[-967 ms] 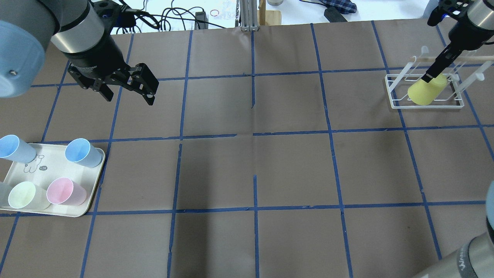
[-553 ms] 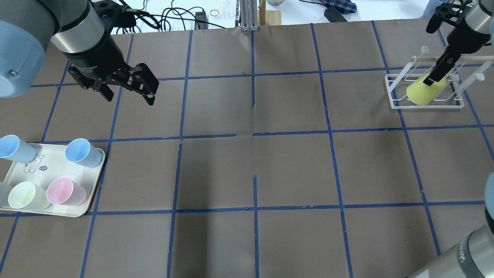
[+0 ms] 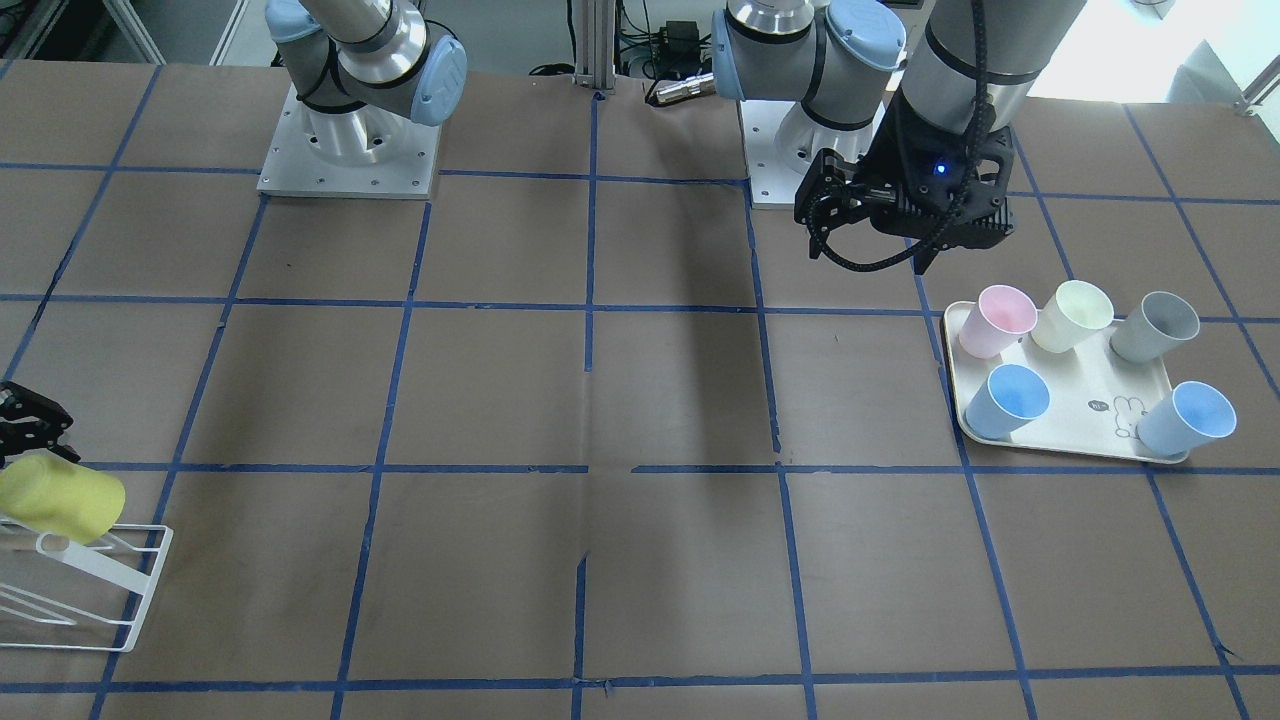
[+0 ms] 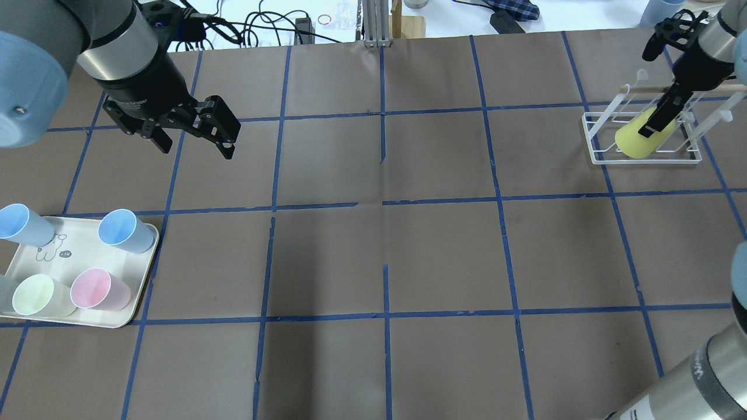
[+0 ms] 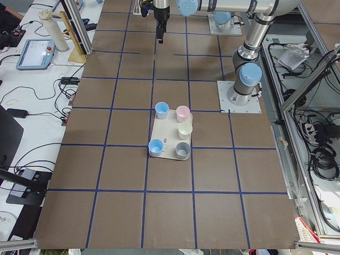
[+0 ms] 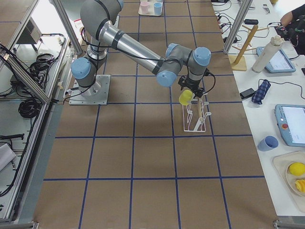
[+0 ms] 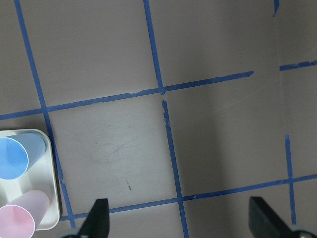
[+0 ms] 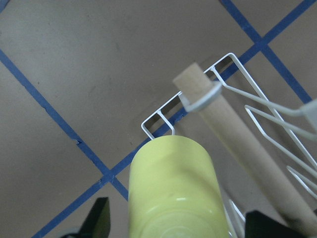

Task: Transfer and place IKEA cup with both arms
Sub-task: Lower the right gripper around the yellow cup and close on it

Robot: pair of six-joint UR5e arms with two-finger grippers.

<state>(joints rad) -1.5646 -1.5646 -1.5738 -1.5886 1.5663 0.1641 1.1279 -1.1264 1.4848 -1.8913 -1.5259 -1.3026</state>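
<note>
The bright yellow IKEA cup (image 4: 633, 143) lies tilted on a white wire rack (image 4: 594, 140) at the table's far right. It also shows in the front view (image 3: 60, 500) and the right side view (image 6: 184, 98). My right gripper (image 4: 652, 125) is open above the cup. In the right wrist view the cup (image 8: 173, 188) sits between the two fingertips with a gap on each side. My left gripper (image 4: 192, 137) is open and empty. It hovers over bare table at the far left, and shows at the upper right in the front view (image 3: 870, 258).
A cream tray (image 4: 87, 245) at the near left holds several pastel cups: blue, pink, pale cream-yellow and grey. A wooden dowel (image 8: 223, 124) runs along the rack beside the yellow cup. Blue tape lines grid the brown table.
My right wrist has moved down, and its finger has slid from the cup's end further over its body. The left arm has not moved.
</note>
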